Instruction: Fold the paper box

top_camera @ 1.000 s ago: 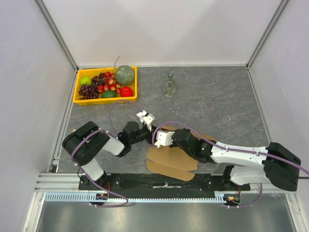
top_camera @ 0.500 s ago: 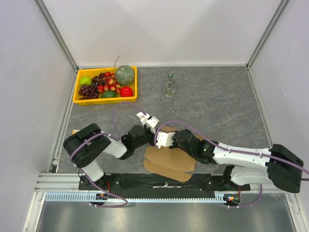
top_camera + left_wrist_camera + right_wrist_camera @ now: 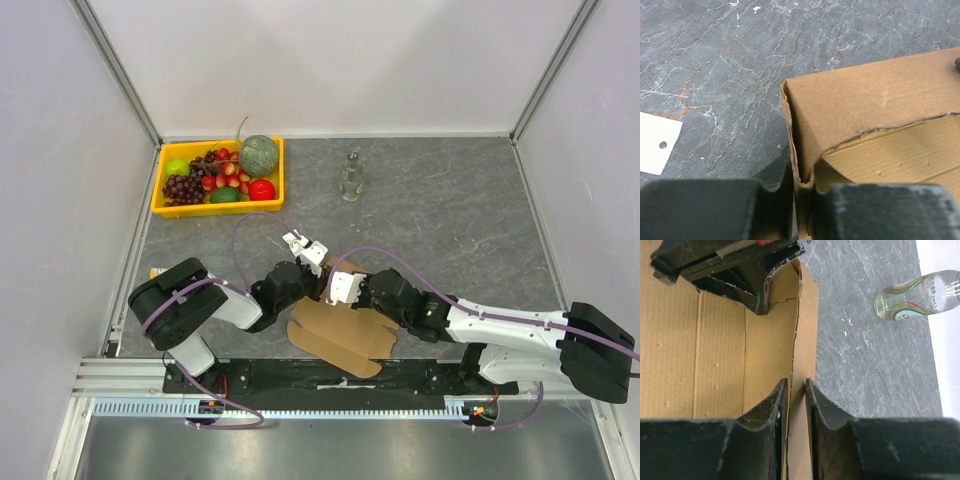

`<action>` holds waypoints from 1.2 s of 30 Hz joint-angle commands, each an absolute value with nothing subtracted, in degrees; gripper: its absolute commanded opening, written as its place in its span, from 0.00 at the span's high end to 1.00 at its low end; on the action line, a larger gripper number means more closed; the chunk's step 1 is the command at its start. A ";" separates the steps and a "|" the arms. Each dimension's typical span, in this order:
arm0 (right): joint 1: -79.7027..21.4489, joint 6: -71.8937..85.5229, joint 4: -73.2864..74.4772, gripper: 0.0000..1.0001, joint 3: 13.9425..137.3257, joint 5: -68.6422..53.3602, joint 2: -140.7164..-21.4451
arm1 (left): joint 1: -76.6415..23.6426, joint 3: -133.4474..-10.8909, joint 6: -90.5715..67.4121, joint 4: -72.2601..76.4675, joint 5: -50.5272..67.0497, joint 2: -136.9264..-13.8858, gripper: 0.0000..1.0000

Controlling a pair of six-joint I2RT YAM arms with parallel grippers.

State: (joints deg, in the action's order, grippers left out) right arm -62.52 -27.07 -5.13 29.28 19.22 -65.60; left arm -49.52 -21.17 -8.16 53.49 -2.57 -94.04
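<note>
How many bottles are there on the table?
1. The clear bottle is at the far side of the table, to the right of the yellow tray. Others may be hidden from view.

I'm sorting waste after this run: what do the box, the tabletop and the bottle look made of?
The box: brown corrugated cardboard, matte; fluted lines and a ragged edge show. The tabletop: dark grey, veined like stone, possibly printed laminate. The bottle: clear, plastic or glass, with a printed label.
</note>
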 commanded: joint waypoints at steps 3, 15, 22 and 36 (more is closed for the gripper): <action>-62.84 -22.51 -10.63 0.72 28.48 15.91 -63.63 | -50.27 -20.04 -5.63 59.50 -5.62 -92.72 0.97; -62.84 -16.00 -15.90 0.54 27.16 12.04 -59.60 | -50.71 -16.17 -7.12 68.81 -4.57 -95.97 0.79; -62.84 -13.71 -17.84 0.48 27.60 11.42 -56.96 | -50.80 -15.21 -7.65 72.24 -3.52 -98.00 0.72; -61.09 -5.81 -26.19 0.43 25.75 19.51 -59.23 | -53.87 -15.91 -4.49 72.42 -12.47 -98.00 0.65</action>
